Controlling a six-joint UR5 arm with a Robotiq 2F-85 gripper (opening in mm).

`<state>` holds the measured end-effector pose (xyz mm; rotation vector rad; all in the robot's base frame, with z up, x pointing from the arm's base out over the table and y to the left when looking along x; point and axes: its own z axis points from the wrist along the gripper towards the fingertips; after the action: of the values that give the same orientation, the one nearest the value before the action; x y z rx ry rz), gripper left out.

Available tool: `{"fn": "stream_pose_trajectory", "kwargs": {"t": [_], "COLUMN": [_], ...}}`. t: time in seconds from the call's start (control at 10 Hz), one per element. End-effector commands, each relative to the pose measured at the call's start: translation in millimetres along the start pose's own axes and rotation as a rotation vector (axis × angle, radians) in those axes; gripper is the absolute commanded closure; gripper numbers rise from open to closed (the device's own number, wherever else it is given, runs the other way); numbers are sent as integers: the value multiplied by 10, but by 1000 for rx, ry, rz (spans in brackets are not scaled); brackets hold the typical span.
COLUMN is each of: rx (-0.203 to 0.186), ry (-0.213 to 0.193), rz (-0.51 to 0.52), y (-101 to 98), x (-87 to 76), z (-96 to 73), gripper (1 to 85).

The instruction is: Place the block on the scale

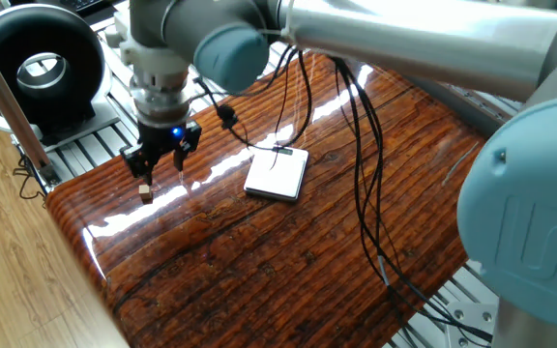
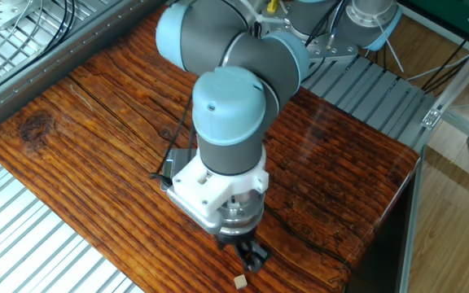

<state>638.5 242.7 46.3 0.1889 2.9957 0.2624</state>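
Wooden and tiny, the block (image 1: 145, 191) sits on the glossy striped worktop (image 1: 288, 261) near its corner, square-sided with no long axis, at about 9 o'clock from the scale (image 1: 278, 174) and well apart from it. In the other fixed view the block (image 2: 240, 282) lies at the worktop's near edge. Just above it hover the fingers (image 1: 144, 164), spread apart and holding nothing, a blue light glowing between them; the block shows just below their tips, untouched. White and flat, the scale lies with its long axis running roughly 1 to 7 o'clock, its grey display strip at the far end; no reading can be made out. Black cables (image 1: 361, 145) drape across the worktop past the scale. Farther off at 10 o'clock stands a black ring-shaped device (image 1: 39, 68).
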Motion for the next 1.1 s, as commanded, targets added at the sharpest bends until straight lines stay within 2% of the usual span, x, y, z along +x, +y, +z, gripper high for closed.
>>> {"fn": "stream_pose_trajectory", "kwargs": {"t": [0.0,0.1,0.4,0.6,0.7,0.8,1.0], "rx": [-60,-54,-63,-55,-79,-86,-59], "ry": [-39,-52,-41,-47,-42,-44,-32], "rz": [124,138,168,173,177,178,175], "y": [147,119,65,45,110,141,116], "x": [-124,-175,-246,-280,-270,-271,-234], "z": [56,66,132,184,191,198,269], "gripper": [290,290,320,320,320,320,327]}}
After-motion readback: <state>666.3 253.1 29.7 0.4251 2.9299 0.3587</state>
